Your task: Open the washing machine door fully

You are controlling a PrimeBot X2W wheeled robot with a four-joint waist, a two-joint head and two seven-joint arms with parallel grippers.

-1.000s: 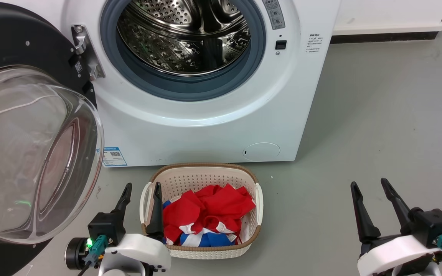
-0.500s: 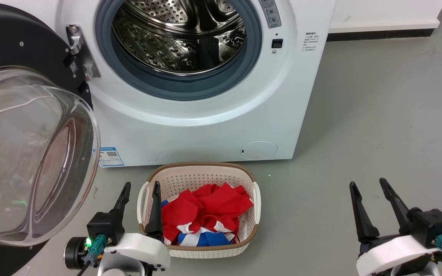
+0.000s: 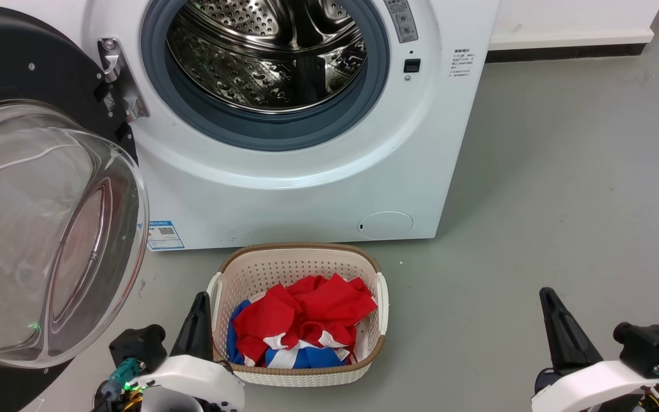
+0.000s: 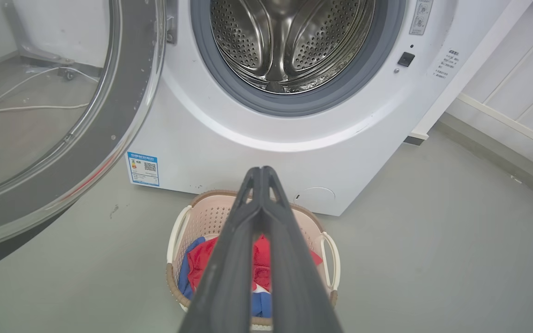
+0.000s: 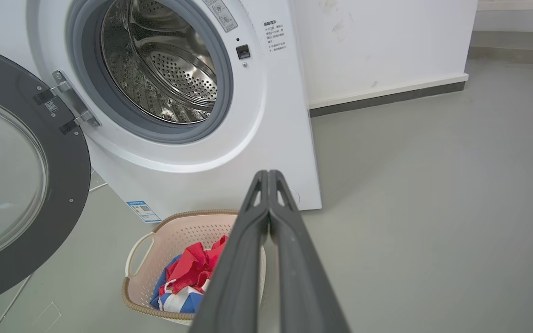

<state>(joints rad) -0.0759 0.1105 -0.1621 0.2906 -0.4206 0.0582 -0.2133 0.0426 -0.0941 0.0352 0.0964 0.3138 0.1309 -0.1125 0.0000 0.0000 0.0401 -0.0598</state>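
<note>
I have the washing machine (image 3: 306,189) straight ahead of me, and its steel drum (image 3: 266,51) lies open to view inside the grey rubber gasket (image 3: 284,129). The washing machine door (image 3: 49,229) hangs from the metal hinge (image 3: 118,74) on the machine's left side. It is swung well out from the front panel, so its clear glass bowl bulges toward me and its black rim stands clear of the gasket. In the right wrist view the door (image 5: 21,185) sits at a wide angle off the machine's front. A beige laundry basket (image 3: 301,250) rests on the floor just in front of the machine's base, below the round filter cap (image 3: 386,225), and red and blue clothes (image 3: 306,312) are heaped inside it. My left gripper (image 3: 199,300) sits out in front of the machine on the door side, farther out than the blue label (image 3: 161,234), and touches neither door nor machine. Its fingers are pressed together at the tips and hold nothing, as the left wrist view shows (image 4: 262,172). My right gripper (image 3: 548,294) hovers over bare floor (image 3: 564,200) beyond the machine's right side, its fingers likewise closed tip to tip and empty (image 5: 266,175).
</note>
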